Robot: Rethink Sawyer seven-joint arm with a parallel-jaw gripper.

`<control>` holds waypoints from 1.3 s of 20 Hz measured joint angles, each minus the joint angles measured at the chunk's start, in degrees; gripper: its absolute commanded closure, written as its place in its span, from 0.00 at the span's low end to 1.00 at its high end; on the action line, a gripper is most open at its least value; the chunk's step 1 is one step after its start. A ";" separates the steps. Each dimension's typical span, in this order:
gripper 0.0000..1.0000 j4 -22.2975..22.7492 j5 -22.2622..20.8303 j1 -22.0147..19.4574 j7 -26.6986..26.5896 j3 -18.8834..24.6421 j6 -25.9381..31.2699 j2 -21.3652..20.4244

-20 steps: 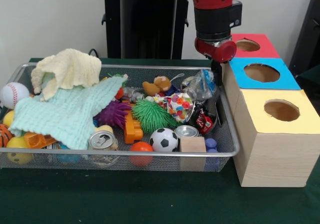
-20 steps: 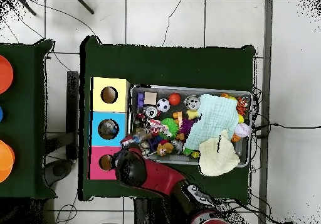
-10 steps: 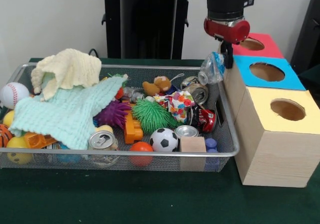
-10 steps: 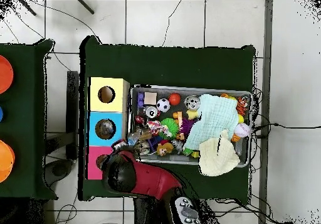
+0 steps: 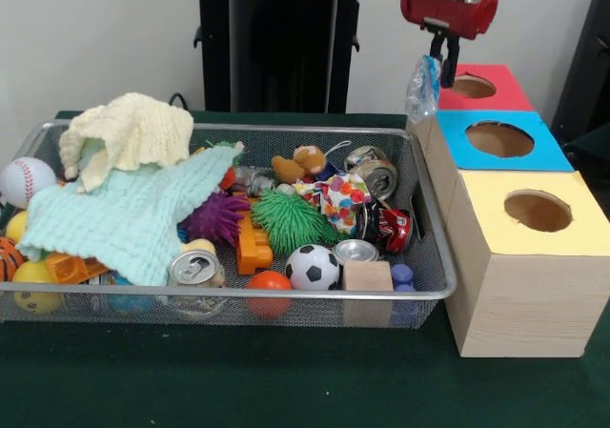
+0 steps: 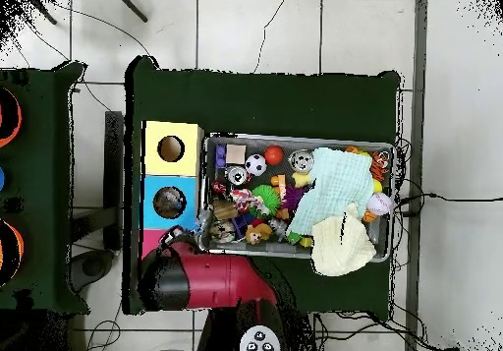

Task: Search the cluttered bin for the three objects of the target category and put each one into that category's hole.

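Note:
My gripper point(image 5: 442, 70) hangs at the top right of the front view, shut on a small see-through plastic bottle point(image 5: 422, 87). The bottle dangles in the air above the far right corner of the wire-mesh bin point(image 5: 229, 296), just left of the red-surround hole point(image 5: 474, 87). The blue-surround hole point(image 5: 498, 139) lies in front of it, on the middle wooden box. In the overhead view the red arm point(image 6: 201, 280) covers the red box and hides the gripper; the blue box point(image 6: 152, 185) shows beside the bin point(image 6: 295, 137). Another bottle shows among the clutter.
The yellow-surround hole point(image 5: 537, 211) is on the nearest box. The bin holds metal cans point(image 5: 195, 268) point(image 5: 376, 173), a soccer ball point(image 5: 313, 267), a wooden block point(image 5: 367, 277), a mint cloth point(image 5: 133, 214), a yellow cloth point(image 5: 129, 132) and several toys.
The gripper has risen out of the bin's right end with the bottle in it and moved slightly toward the boxes. In the overhead view the arm has swung left, over the red box.

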 measured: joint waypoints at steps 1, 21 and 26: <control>1.00 -0.81 -1.67 -0.37 -0.14 0.51 1.97 -0.75; 1.00 -6.62 -11.33 -10.24 -4.85 16.60 5.98 -1.58; 1.00 -6.62 -11.39 -6.52 -4.85 16.61 4.90 -0.22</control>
